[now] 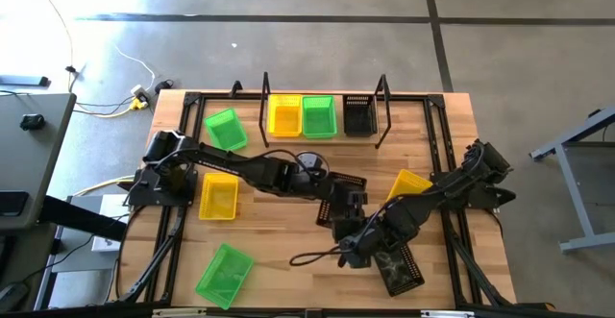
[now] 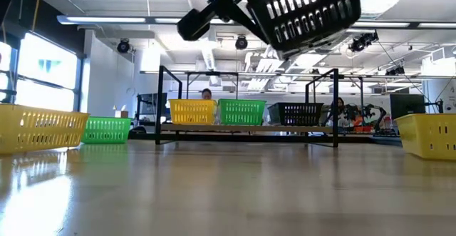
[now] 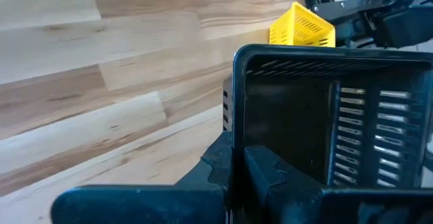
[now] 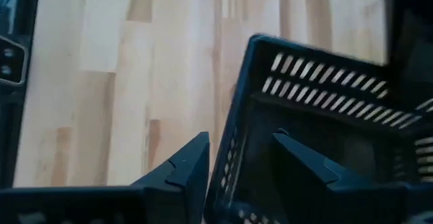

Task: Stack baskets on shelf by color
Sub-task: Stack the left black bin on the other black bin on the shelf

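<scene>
Item: shelf (image 1: pixel 327 137), upper centre of the high view, at the far edge of the counter (image 1: pixel 288 251). It carries three baskets side by side in a row: shelf yellow basket (image 1: pixel 283 114), shelf green basket (image 1: pixel 319 116) touching it, and shelf black basket (image 1: pixel 359 114) set slightly apart.

Loose on the counter:
- upper green basket (image 1: pixel 226 128), just left of the shelf, turned at an angle.
- left yellow basket (image 1: pixel 218 195), middle left, open side up.
- lower green basket (image 1: pixel 224 273), lower left, turned at an angle.
- right yellow basket (image 1: pixel 408 183), right of centre, near the right arm.

In the grippers:
- left gripper (image 3: pixel 237 158), centre of the high view, is closed on one wall of the centre black basket (image 1: pixel 344 198).
- right gripper (image 4: pixel 240 143), lower centre right of the high view, stands open, its two fingers either side of one wall of the centre black basket, with a gap showing beside that wall.

The low view shows one black basket tilted and clear of the counter at upper centre right; it is the centre black basket.
</scene>
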Robot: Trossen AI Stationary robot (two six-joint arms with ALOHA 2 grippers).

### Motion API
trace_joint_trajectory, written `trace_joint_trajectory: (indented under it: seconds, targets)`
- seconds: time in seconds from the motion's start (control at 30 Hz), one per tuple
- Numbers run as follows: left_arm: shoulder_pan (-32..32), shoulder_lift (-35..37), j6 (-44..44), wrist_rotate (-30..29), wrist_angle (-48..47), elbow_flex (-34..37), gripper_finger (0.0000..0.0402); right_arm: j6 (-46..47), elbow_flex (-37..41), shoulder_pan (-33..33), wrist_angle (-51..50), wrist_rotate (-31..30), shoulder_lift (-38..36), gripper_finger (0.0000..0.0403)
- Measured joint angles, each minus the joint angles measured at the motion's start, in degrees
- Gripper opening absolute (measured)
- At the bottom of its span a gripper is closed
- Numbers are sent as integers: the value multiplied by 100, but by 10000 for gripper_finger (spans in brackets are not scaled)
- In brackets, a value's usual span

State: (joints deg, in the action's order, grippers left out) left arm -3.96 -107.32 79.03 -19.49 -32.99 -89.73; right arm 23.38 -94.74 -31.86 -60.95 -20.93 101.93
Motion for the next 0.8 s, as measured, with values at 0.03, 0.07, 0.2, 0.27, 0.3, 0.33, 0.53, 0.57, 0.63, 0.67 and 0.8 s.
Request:
trace_joint_trajectory:
  seconds: [0.03,0.07,0.2,0.27,0.3,0.33,0.53,0.57,0.63,0.67,0.8]
  targets:
    - [13,8,-44,1,47,0,1,23,0,13,-1,49,0,146]
    - [24,15,-66,8,98,0,1,42,0,29,-3,122,0,148]
    - [61,76,-172,87,91,0,1,181,0,71,-122,236,0,149]
    - [64,95,-229,81,161,0,1,346,-1,113,-273,234,0,149]
    - [64,93,-272,83,159,0,1,441,0,138,-355,234,0,149]
    - [63,94,-292,85,152,0,1,541,0,163,-445,236,0,149]
    - [69,134,-463,62,150,0,1,912,-1,304,-656,398,0,128]
    - [67,134,-468,61,157,0,1,918,0,324,-658,471,0,116]
    - [67,134,-499,61,159,0,1,919,-1,367,-657,596,9,84]
    - [67,134,-533,58,154,0,1,922,-2,398,-656,660,27,67]
    - [71,131,-732,49,151,0,1,932,-2,488,-721,852,74,10]
